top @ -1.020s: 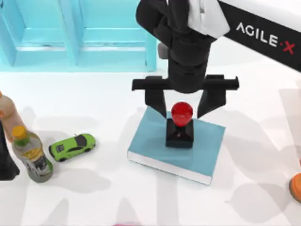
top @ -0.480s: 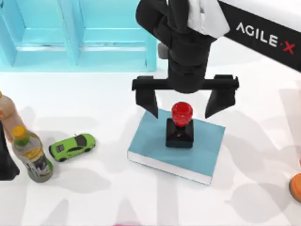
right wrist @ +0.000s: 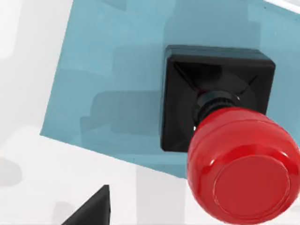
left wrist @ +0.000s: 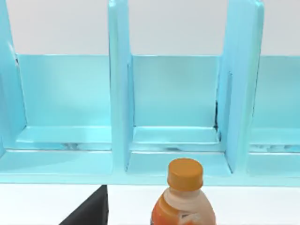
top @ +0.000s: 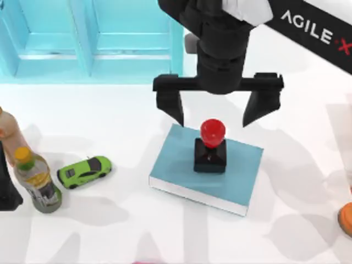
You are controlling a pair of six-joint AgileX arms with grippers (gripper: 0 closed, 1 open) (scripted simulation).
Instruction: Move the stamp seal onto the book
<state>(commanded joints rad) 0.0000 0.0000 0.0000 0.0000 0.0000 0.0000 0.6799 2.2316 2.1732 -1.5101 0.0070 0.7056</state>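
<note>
A: White tabletop (top: pixel 121 115), light-blue shelf unit (top: pixel 93 38) along the back edge, nothing else of the room visible. Right gripper (top: pixel 217 113) sits above the far edge of the book (top: pixel 176 159), jaws spread wide, holding nothing.

B: And the stamp seal (top: pixel 210 146)?

A: Upright on the book, just below the gap between the jaws, roughly centred between them. Black base flat on the teal cover, well inside its edges in the right wrist view (right wrist: pixel 215 98). Looks placed to me.

B: So what can go wrong?

A: Mainly the retreat. Red knob stands tall; if the arm swings sideways instead of going up, a fingertip could clip the knob and tip the seal off the book. Still, the base is wider than the knob, so a small knock may not be enough.

B: Anything near the jaws?

A: Shelf unit is just behind them, so backing away carelessly could bump it. Green toy car (top: pixel 85 170) and two bottles (top: pixel 36 181) lie well off to the left of the left jaw, an orange round thing (top: pixel 346 217) well off to the right of the other jaw. No risk there, I'd say.

B: Left arm?

A: Parked by the bottles, its camera facing the shelf unit and an orange-capped bottle (left wrist: pixel 183 197). Can't tell its fingers.
</note>
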